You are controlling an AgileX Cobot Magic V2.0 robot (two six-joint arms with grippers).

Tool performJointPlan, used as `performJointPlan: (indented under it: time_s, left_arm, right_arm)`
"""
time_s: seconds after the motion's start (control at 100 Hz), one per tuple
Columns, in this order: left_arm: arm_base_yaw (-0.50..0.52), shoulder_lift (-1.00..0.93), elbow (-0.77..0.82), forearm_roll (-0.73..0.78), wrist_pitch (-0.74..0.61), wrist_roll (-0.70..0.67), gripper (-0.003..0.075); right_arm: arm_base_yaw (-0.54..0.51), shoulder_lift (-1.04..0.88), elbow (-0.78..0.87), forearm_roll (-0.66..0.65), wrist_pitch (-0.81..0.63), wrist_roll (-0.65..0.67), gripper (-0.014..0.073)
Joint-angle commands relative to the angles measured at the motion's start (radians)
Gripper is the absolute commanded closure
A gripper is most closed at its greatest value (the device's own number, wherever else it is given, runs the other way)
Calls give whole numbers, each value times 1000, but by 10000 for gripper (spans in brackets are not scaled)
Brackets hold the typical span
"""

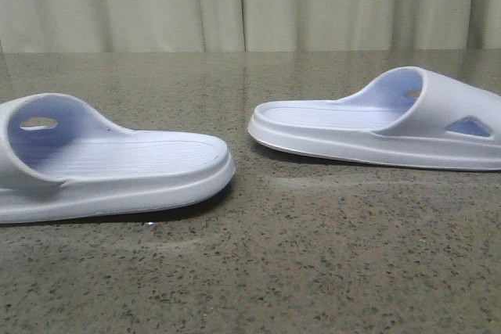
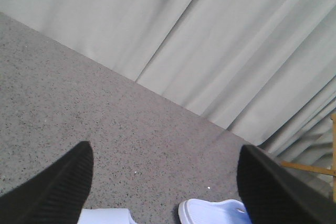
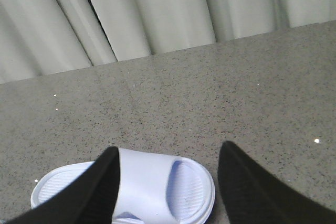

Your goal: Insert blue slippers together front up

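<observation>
Two pale blue slippers lie sole-down on the speckled table, heels towards each other. The left slipper (image 1: 117,170) is near the front left and the right slipper (image 1: 376,127) is further back on the right. Neither gripper shows in the front view. In the left wrist view my left gripper (image 2: 165,147) is open above bare table, with the left slipper's edge (image 2: 105,216) and the right slipper's heel (image 2: 212,212) showing low in the frame. In the right wrist view my right gripper (image 3: 170,148) is open and hangs over the right slipper (image 3: 152,182), whose strap and toe end lie between the fingers.
The grey speckled table (image 1: 258,271) runs back to a pale pleated curtain (image 1: 250,1). A wooden frame piece (image 2: 310,169) shows beyond the table's edge in the left wrist view.
</observation>
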Motion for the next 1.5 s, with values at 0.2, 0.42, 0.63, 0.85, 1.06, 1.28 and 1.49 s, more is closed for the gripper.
performJointPlan:
  time_s: [0.2,0.42,0.63,0.85,1.06,1.28,1.49]
  left_arm:
    - [-4,16,82,-20,-156,-196,185]
    - [-4,16,166,-19,-251,-224,224]
    - [-4,62,223,-38,-232,-228,224]
    - [-4,170,233,-55,-183,-228,224]
    - [-4,248,233,-60,-183,-228,224]
    - [-4,321,233,-88,-170,-228,224]
    - [-4,384,233,-107,-152,-228,224]
  right_arm:
    - [-6,18,-35,4,-118,3,227]
    - [-6,18,-35,4,-118,3,227]
    - [-6,18,-35,4,-118,3,227]
    - [-6,18,-35,4,-118,3,227]
    - [-6,18,-35,4,-121,3,227]
    - [-6,18,-33,4,-143,3,227]
    - [-6,18,-33,4,-156,3,227]
